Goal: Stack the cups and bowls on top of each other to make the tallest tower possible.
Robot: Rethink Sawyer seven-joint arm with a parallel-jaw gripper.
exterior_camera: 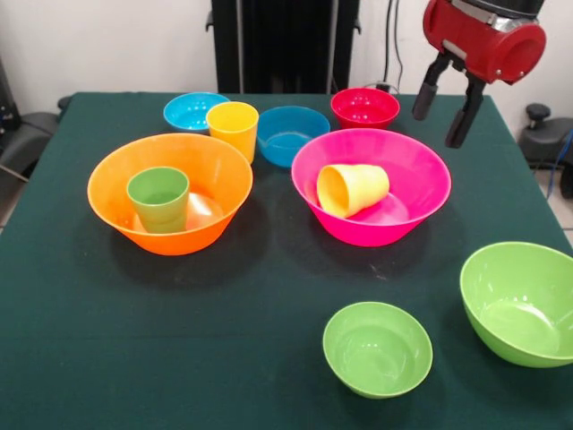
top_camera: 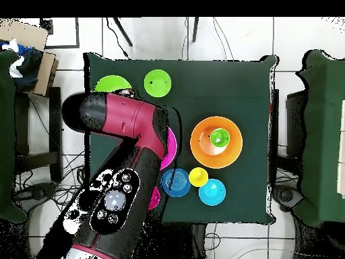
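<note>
My gripper [exterior_camera: 441,109] hangs open and empty at the far right, just right of the small red-pink bowl [exterior_camera: 364,107] and above the table. A green cup [exterior_camera: 158,199] stands upright inside the large orange bowl [exterior_camera: 218,170]. In the large hot pink bowl [exterior_camera: 423,175] a yellow cup [exterior_camera: 352,188] lies on its side. An orange-yellow cup [exterior_camera: 233,128] stands on the cloth between the light blue bowl [exterior_camera: 192,110] and the darker blue bowl [exterior_camera: 292,136]. In the overhead view the arm [top_camera: 128,135] hides the gripper and most of the pink bowl [top_camera: 172,145].
A small lime green bowl [exterior_camera: 377,348] and a large lime green bowl [exterior_camera: 519,303] sit upright near the front right, the large one close to the table's right edge. The dark green cloth [exterior_camera: 260,296] covers the whole table. Other green-covered tables flank the table [top_camera: 269,101] in the overhead view.
</note>
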